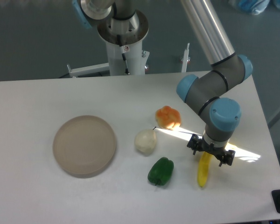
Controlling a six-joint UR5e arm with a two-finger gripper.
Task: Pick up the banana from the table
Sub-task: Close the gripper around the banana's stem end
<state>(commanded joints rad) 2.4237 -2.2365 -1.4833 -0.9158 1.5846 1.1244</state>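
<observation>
A slim yellow banana (pixel 203 171) lies on the white table (pixel 46 98) near its front right edge, pointing toward the front. My gripper (pixel 210 153) hangs directly over the banana's upper end, its two dark fingers spread apart on either side of the fruit. The jaws stand open and the banana's top end is hidden beneath the wrist. The fruit rests on the tabletop.
A green pepper (pixel 160 171) sits just left of the banana. A pale pear (pixel 145 141) and an orange lumpy fruit (pixel 168 117) lie further left and back. A round beige plate (pixel 85 145) stands at the left. The table's right edge is close.
</observation>
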